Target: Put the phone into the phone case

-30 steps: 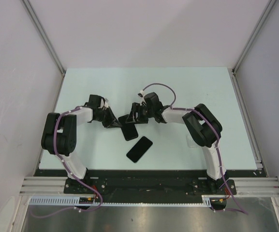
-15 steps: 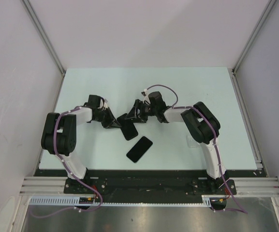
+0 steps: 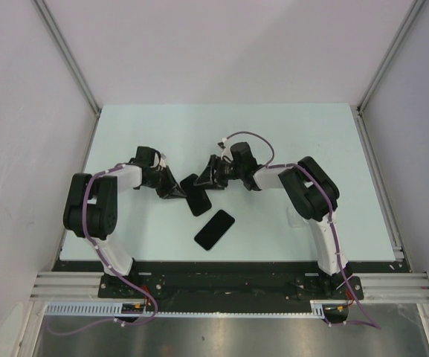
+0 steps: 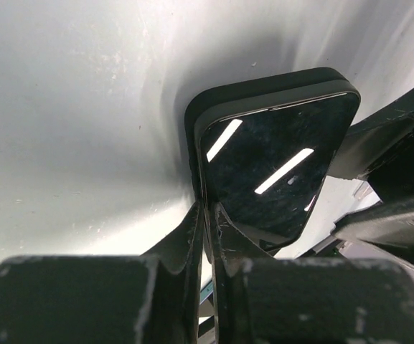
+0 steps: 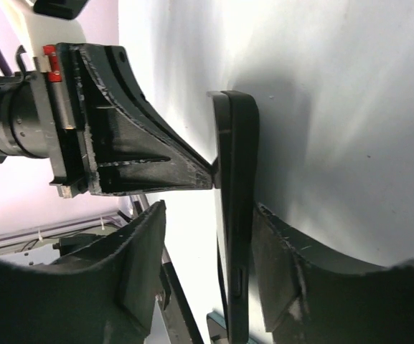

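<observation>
Black handsets, two, lie on the pale table (image 3: 288,134): the phone (image 3: 198,201) mid-table between two grippers, a second phone (image 3: 214,229) toward the near edge. Left wrist view: left gripper (image 4: 208,211) pinched tight on the phone's long edge; one phone case (image 4: 264,80) rims it. Right wrist view: right gripper (image 5: 207,215) straddles the phone, jaws apart, one finger clear.

You get the top view from high at the near side, looking down over the whole pale green tabletop (image 3: 311,134). Your two wrist views sit low and very close, facing each other across the glossy black slab phone (image 4: 275,165), shared by all three.
</observation>
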### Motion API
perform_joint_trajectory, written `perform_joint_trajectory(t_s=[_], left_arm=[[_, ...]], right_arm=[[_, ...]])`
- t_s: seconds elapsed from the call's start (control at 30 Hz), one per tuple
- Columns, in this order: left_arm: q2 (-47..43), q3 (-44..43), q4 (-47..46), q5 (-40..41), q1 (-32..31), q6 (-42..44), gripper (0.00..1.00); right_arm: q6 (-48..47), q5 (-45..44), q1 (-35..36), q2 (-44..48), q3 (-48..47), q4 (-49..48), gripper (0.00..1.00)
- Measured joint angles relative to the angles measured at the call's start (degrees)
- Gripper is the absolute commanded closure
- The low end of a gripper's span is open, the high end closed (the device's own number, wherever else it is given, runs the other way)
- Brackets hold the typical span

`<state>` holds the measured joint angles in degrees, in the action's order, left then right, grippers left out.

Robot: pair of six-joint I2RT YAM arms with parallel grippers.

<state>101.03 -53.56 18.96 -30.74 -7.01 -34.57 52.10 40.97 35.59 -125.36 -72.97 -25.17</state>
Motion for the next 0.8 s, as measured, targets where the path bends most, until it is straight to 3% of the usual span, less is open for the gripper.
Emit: perform_joint_trajectory(t_s=[0.4, 0.7, 0.8], left_arm=[[-0.02, 0.37, -0.74, -0.15, -0.15, -0.11, 0.9], [-0.2, 0.5, -0.7, -0.2, -0.13, -0.13, 0.9], [-0.57, 0.7, -0.72, 0.24, -0.17, -0.26, 0.83]], right_arm=[[-3.08, -0.09, -0.24, 0.0, 0.0, 2.99, 0.63], [-4.7, -0.42, -0.26, 0.0, 0.22, 3.54, 0.91], [-5.16, -0.39, -0.28, 0.0, 0.22, 3.61, 0.98]])
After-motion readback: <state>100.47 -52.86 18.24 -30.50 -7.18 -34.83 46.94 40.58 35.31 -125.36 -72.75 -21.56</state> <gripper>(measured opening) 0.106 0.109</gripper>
